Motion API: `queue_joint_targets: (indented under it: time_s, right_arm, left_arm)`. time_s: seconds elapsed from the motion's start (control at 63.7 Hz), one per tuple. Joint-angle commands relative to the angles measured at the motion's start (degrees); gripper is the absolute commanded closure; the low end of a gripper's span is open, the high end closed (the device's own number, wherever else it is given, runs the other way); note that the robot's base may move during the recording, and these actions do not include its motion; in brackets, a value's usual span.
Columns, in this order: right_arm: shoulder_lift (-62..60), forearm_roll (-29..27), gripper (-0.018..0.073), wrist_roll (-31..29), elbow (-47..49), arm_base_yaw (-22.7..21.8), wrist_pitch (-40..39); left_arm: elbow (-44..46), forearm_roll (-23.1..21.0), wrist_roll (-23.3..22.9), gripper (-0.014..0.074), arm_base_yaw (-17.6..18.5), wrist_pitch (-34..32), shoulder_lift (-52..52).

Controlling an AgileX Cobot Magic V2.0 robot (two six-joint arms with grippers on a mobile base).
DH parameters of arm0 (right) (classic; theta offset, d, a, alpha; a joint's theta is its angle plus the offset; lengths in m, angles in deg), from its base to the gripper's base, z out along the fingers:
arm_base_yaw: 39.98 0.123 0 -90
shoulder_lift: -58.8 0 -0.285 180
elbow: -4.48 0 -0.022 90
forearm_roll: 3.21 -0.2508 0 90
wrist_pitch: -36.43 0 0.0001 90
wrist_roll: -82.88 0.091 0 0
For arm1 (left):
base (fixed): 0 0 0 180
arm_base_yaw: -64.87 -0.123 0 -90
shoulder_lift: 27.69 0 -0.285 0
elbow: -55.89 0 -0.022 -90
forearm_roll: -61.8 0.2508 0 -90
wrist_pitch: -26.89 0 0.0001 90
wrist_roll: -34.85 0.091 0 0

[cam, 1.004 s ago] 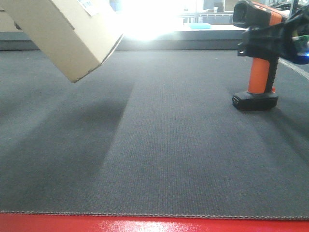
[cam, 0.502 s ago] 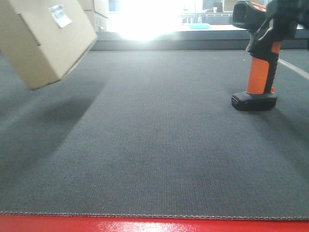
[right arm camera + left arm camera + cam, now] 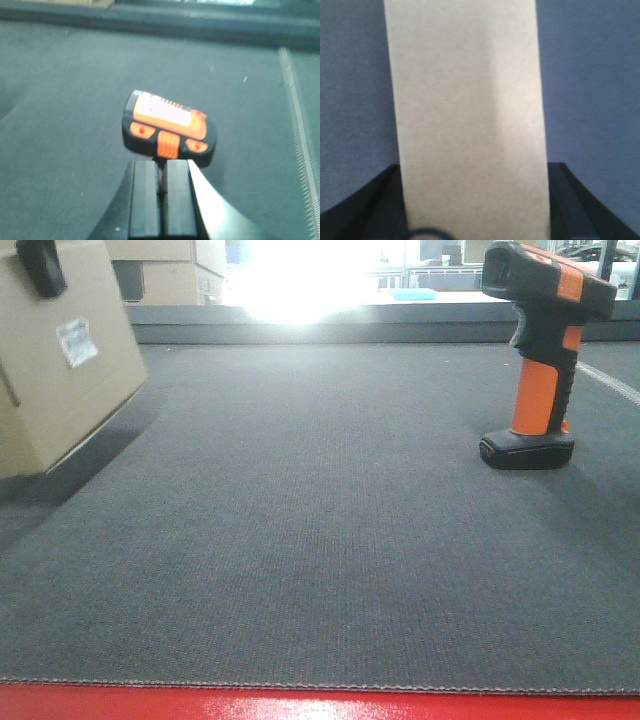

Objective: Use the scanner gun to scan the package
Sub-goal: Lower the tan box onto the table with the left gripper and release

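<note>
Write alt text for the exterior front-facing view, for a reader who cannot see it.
A tan package with a small white sticker sits tilted at far left on a dark grey mat. An orange-and-black scanner gun stands upright on its foot at right.

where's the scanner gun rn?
The scanner gun stands upright on its flat foot at the right of the front view, on the dark mat, far across from the package at the left edge. No fingers touch it there.

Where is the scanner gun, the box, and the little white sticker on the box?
scanner gun (image 3: 540,390): front view, on its orange handle.
package (image 3: 55,415): front view, on the tan face below the sticker.
white sticker (image 3: 77,342): front view, on the sticker's middle.
</note>
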Motion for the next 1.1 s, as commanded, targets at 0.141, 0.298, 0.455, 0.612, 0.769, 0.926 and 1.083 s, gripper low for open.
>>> queue_joint_targets:
  time_s: [0.141,0.298,0.455,0.612,0.769,0.926,1.083]
  right_arm:
    - [-4.6,1.0,0.0712,-0.3,-0.3,-5.8,0.3]
    - [-4.8,1.0,0.0712,-0.3,-0.3,-8.6,0.7]
    - [-4.8,1.0,0.0712,-0.3,-0.3,-8.6,0.7]
    - [-4.8,1.0,0.0712,-0.3,-0.3,-8.7,1.2]
    - [-4.8,1.0,0.0712,-0.3,-0.3,-8.7,2.0]
    - [-4.8,1.0,0.0712,-0.3,-0.3,-8.7,3.6]
    - [-4.8,1.0,0.0712,-0.3,-0.3,-8.8,5.8]
  left_arm:
    - [0.5,3.9,-0.5,0.0707,0.2,-0.5,-2.1]
    - [0.3,7.2,-0.5,0.0707,0.9,-0.5,-2.8]
    - [0.3,8.1,-0.5,0.0706,1.3,-0.5,-2.8]
    - [0.3,7.9,-0.5,0.0594,1.3,-0.5,-2.8]
    - [0.3,7.9,-0.5,0.0246,1.3,-0.5,-2.8]
    - [0.3,7.9,-0.5,-0.0004,1.3,-0.5,-2.2]
    - [0.3,7.8,-0.5,-0.0003,1.3,-0.5,0.8]
